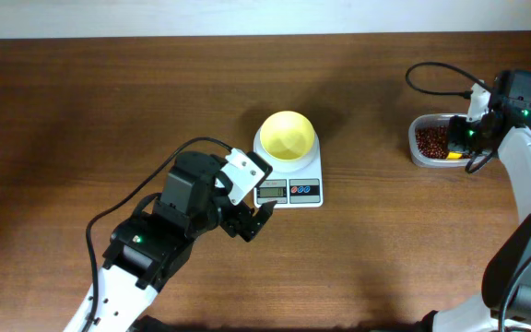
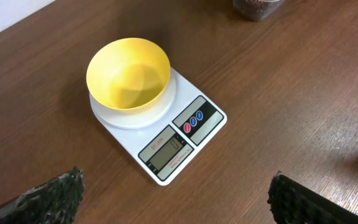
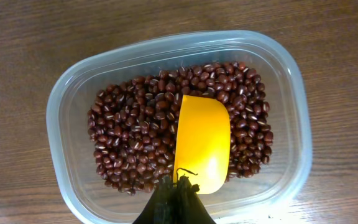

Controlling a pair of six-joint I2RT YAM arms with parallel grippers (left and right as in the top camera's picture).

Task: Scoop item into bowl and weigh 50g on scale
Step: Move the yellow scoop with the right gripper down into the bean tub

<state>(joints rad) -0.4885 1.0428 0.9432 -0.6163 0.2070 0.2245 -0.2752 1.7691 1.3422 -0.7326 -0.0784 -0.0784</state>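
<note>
— Where does the bowl (image 1: 288, 135) sit?
— On the scale (image 1: 304, 192), on its rear part behind the display strip, near the middle of the table (image 1: 109, 92)
— And the beans (image 3: 129, 143)?
— In the tub (image 3: 67, 124), well to the right of the scale, near the table's right edge. The scoop (image 3: 202, 143) lies in the tub among them
— The arms?
— Left gripper (image 1: 256, 221) just before the scale's front left corner; right gripper (image 3: 178, 190) over the tub, at the scoop's end

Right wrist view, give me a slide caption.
Right claw grips an empty yellow scoop set among red-brown beans in a clear plastic tub.
</note>
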